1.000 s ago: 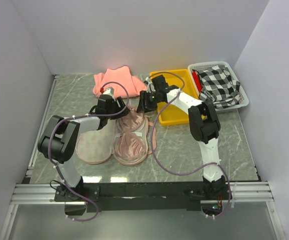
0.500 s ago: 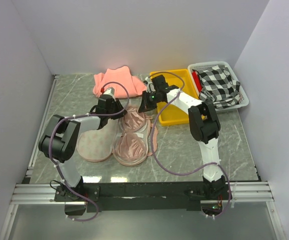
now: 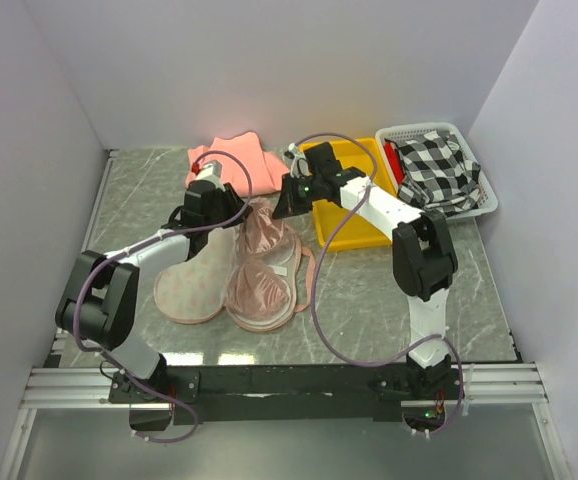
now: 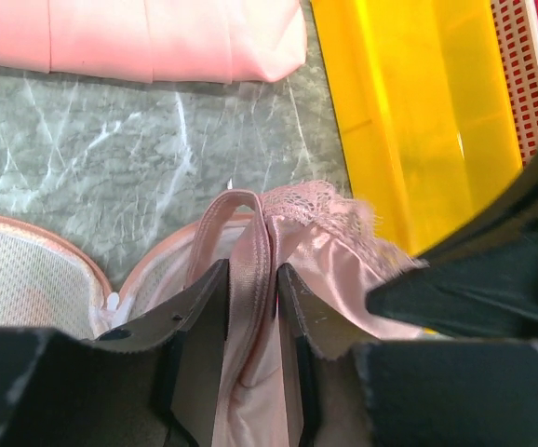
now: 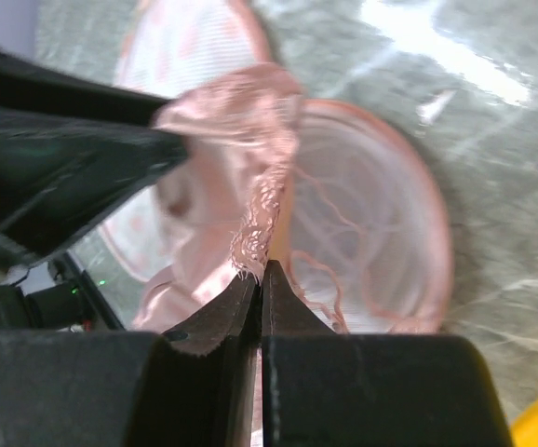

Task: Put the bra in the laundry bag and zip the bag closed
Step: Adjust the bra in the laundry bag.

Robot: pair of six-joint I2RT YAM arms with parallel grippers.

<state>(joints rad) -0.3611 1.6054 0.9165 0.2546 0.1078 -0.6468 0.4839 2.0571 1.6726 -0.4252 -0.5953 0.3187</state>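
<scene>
The laundry bag lies open on the table, its beige printed half to the left. The shiny pink bra lies on its right half. My left gripper is at the bag's far end. In the left wrist view it is shut on the bra's pink fabric, with the bra's lace just to the right. My right gripper is close beside it. In the right wrist view it is shut on the bra's lace edge, held above the bag's mesh lining.
A salmon-pink folded cloth lies behind the grippers. A yellow tray sits just right of the right gripper. A white basket holding a checked cloth stands at the back right. Walls close in on three sides.
Both grippers have moved a little toward the back. The far ends of the bra and the bag's right half have been pulled back and bunched narrower.
</scene>
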